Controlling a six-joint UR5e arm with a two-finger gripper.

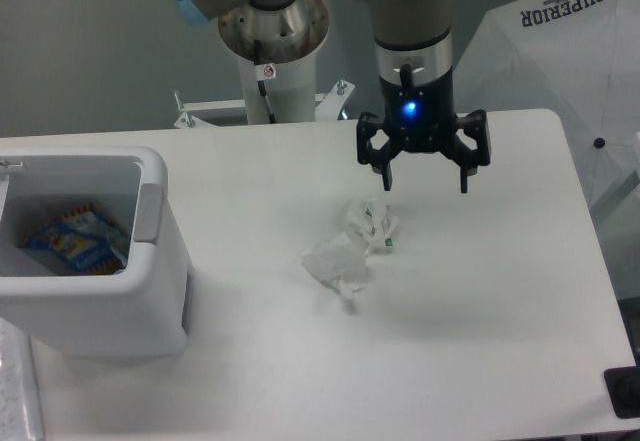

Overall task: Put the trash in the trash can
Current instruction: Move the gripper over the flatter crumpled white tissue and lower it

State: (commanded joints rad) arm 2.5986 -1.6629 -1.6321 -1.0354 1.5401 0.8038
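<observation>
Partly cropped: trash can (150,186), L edge.

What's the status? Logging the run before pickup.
Gripper open, above table, empty. Two trash scraps on table, just below-left of it. Trash can far left, open. Nothing in the way.

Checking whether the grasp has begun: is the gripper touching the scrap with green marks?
Apart. In the camera view, the open gripper hangs with its fingertips clear of the scrap with green marks; bare table shows between them.
</observation>
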